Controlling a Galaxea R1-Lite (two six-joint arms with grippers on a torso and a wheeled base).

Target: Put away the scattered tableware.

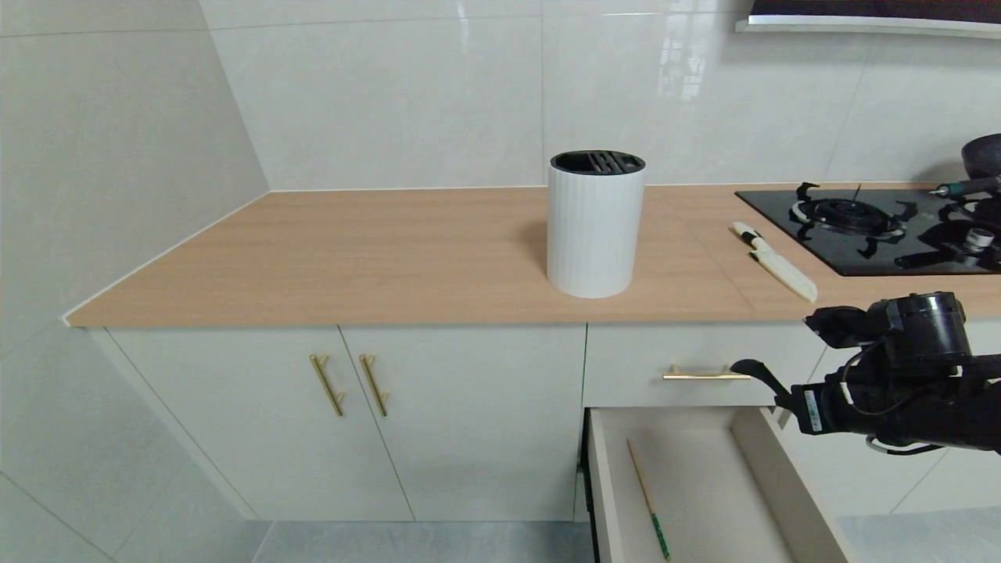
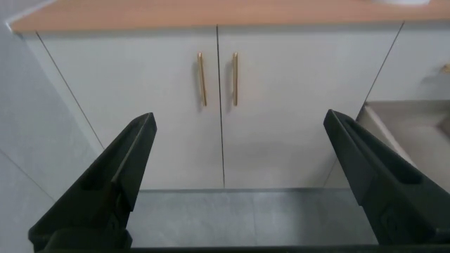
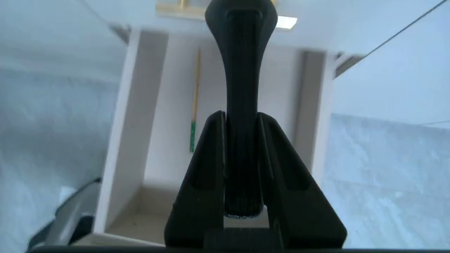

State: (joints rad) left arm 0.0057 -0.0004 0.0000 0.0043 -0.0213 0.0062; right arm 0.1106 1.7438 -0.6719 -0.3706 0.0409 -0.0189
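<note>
Utensil pinched above the open drawer

My right gripper (image 3: 239,130) is clamped on a black utensil (image 3: 238,56). The two fingers (image 3: 211,147) press against its slim handle with no gap, and its rounded end sticks out well past the fingertips. Directly below those fingers is the pulled-out drawer (image 1: 752,439). One chopstick (image 1: 646,494) with a green end lies flat on the drawer floor, below my fingertips and off to their left, not touching them.

Up on the counter, above and beyond my right fingers, a pale knife (image 1: 774,262) lies flat. The white ribbed holder (image 1: 594,227) stands upright farther to the left of it, and the black hob (image 1: 860,227) is behind it.

My left gripper (image 2: 239,123) is spread wide and holds nothing. Straight ahead, between its fingertips, are two closed cabinet doors (image 2: 281,112) with gold handles (image 2: 202,79).
</note>
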